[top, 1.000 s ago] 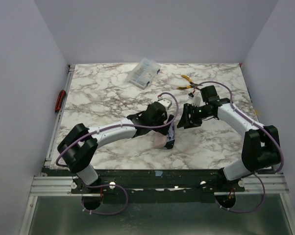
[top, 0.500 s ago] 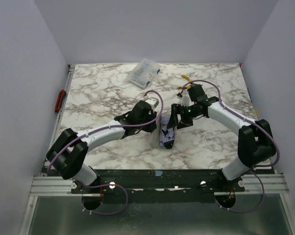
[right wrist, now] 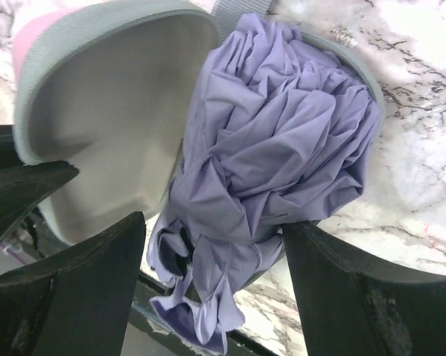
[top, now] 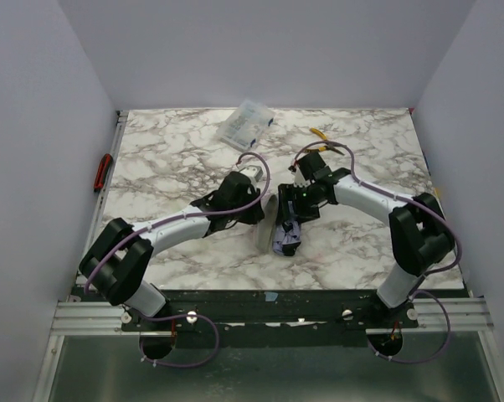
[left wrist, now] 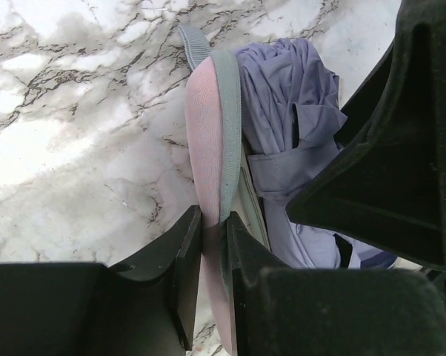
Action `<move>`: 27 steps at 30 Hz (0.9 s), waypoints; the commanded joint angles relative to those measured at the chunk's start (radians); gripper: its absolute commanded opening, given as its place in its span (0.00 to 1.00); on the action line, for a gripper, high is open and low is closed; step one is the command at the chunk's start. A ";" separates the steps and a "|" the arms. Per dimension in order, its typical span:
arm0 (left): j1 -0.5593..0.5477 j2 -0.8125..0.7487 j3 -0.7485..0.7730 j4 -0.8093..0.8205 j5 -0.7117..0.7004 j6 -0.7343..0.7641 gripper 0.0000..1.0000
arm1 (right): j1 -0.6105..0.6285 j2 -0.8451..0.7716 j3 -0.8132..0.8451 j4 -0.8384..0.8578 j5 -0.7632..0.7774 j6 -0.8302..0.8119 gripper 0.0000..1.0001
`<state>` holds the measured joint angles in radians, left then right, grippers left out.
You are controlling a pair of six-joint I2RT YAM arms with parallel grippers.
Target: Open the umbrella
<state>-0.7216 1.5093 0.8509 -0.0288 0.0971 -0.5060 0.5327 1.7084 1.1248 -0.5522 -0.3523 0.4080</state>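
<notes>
The umbrella is a folded bundle of lavender fabric lying in an open pink-and-grey case near the table's front middle. The case's lid stands on edge to the left of the bundle, its pale inside facing the fabric. My left gripper is shut on the lid's rim, one pad on the pink outside and one on the grey edge. My right gripper is open and straddles the near end of the umbrella, fingers on either side. The shaft and handle are hidden.
A clear plastic box sits at the back middle. Yellow-handled pliers lie behind the right arm. A red-handled tool rests on the left rail. The table's front edge is just below the case.
The left gripper has closed on the case's lid and shifted left. The right arm has swung left and down so its open fingers now flank the umbrella bundle.
</notes>
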 commanded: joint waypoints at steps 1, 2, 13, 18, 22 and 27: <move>0.018 -0.013 -0.018 0.049 0.066 -0.049 0.00 | 0.023 0.068 -0.022 0.049 0.110 0.020 0.73; 0.023 -0.014 -0.017 0.046 0.062 -0.048 0.00 | 0.022 0.077 -0.025 0.052 0.119 0.015 0.68; 0.148 -0.023 0.013 -0.099 0.013 0.043 0.00 | 0.017 0.060 0.146 0.011 -0.060 -0.083 0.01; 0.216 -0.019 0.067 -0.215 -0.086 0.156 0.00 | -0.019 0.010 0.154 0.008 -0.146 -0.138 0.01; 0.290 -0.012 0.095 -0.306 -0.125 0.236 0.00 | -0.090 -0.018 0.176 0.009 -0.217 -0.159 0.01; 0.406 0.019 0.152 -0.462 -0.195 0.337 0.00 | -0.150 -0.041 0.184 0.009 -0.209 -0.210 0.01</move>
<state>-0.4030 1.5097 0.9508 -0.3229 0.0048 -0.2935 0.4213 1.7161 1.2724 -0.5465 -0.5045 0.2584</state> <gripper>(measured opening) 0.173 0.063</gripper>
